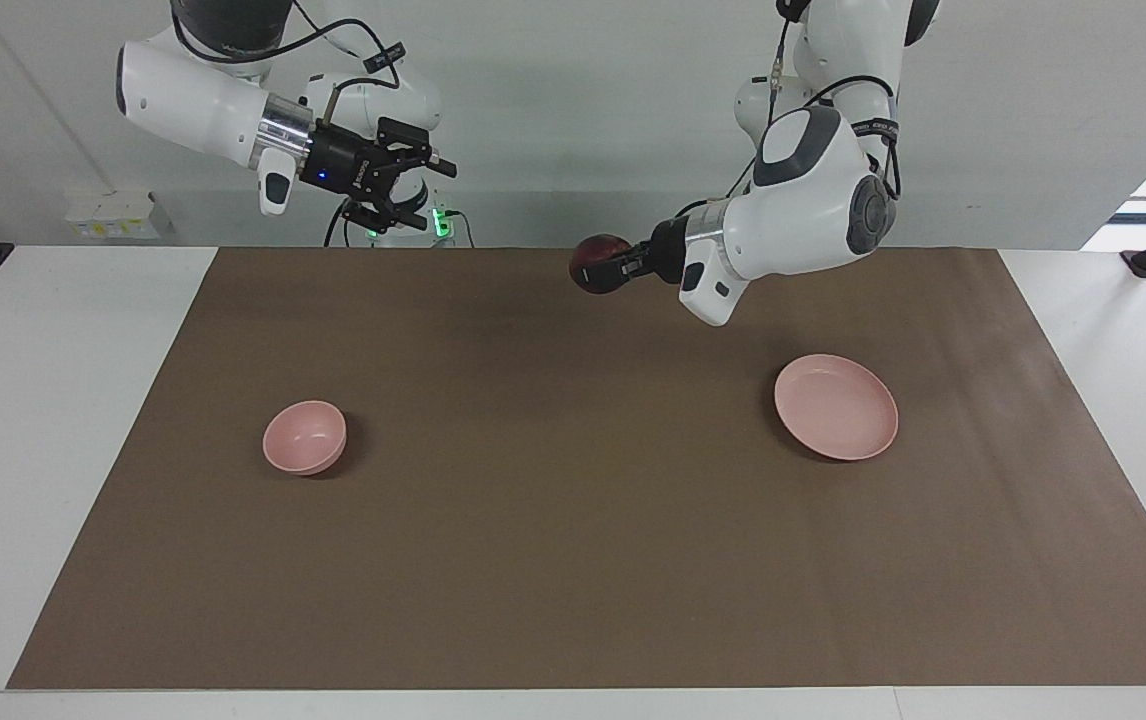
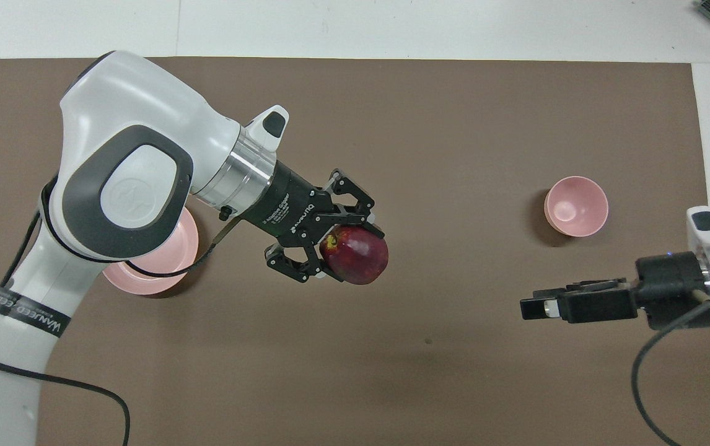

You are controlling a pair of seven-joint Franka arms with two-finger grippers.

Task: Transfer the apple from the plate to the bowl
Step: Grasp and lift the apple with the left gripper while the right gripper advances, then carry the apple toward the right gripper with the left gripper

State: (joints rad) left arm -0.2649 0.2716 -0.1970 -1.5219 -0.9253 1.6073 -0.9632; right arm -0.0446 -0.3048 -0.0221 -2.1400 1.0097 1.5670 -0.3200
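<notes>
Left pincer (image 1: 601, 266) is raised over the middle of the brown mat (image 1: 573, 560), its fingers pinching the apple (image 1: 597, 262). The apple hangs in the air, clear of the desk (image 1: 53, 420), between the plate (image 1: 836, 407) and the bowl (image 1: 305, 437). The plate lies bare on the mat toward the left arm's end; in the overhead view the left arm covers part of it. The bowl sits upright on the mat toward the right arm's end, well apart from the plate, nothing in it. Open mat lies between apple and bowl. Right pincer (image 1: 411, 190) waits, raised high at the right arm's end of the desk, fingers spread, holding nothing.
</notes>
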